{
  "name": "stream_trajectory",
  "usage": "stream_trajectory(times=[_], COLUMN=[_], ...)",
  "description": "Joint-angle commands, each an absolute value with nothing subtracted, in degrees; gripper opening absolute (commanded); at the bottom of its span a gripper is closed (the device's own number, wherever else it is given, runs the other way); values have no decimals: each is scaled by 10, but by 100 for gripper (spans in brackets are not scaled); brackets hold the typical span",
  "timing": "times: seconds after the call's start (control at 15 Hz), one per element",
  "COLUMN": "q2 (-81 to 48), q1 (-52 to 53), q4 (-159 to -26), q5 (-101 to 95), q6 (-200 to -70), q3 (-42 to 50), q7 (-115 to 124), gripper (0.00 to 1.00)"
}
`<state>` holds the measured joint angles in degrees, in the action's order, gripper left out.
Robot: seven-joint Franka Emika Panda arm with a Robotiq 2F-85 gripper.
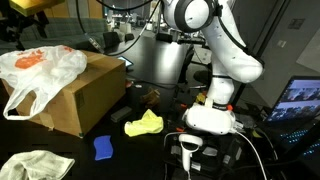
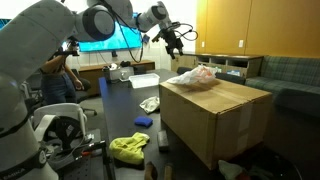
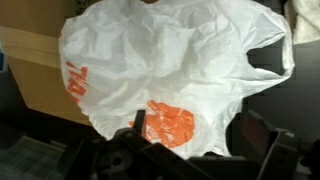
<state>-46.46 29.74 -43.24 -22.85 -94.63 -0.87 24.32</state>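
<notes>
The pincer hangs in the air above the plastic bag, clear of it and holding nothing. In the wrist view its dark fingers stand at either side of the lower edge with a broad gap between them, so it seems spread wide, though the picture is blurred there. Between the fingers the wrist view looks straight down on the bag, white with an orange print and one carrying loop lying open at the upper right.

The bag lies crumpled on top of a large cardboard box, near the box's back corner in an exterior view and spilling over one upper edge of it in an exterior view. The box stands on the dark bench.

Beside the box on the bench lie several small things, well apart from the pincer, among them a yellow cloth bunched up nearest the robot's base, a blue block just beyond it, and a pale cloth farther along, close to the box wall. The arm reaches over them from its white base. A lit screen glows behind the arm.
</notes>
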Motion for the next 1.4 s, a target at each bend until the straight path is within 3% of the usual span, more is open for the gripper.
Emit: stream_trajectory(times=[0.0,0.47,1.0,1.33], q2=[-407,-326,-248,-239], q1=[262,186,109,84], q4=[-526,-712,-939,-1000], q5=[-217,-171,-98,-60], q6=[-962,-1039,-1282,-1346], q3=[-5,-20,-21,-23], q7=[285,293,220,156], gripper=[100,100,100,100])
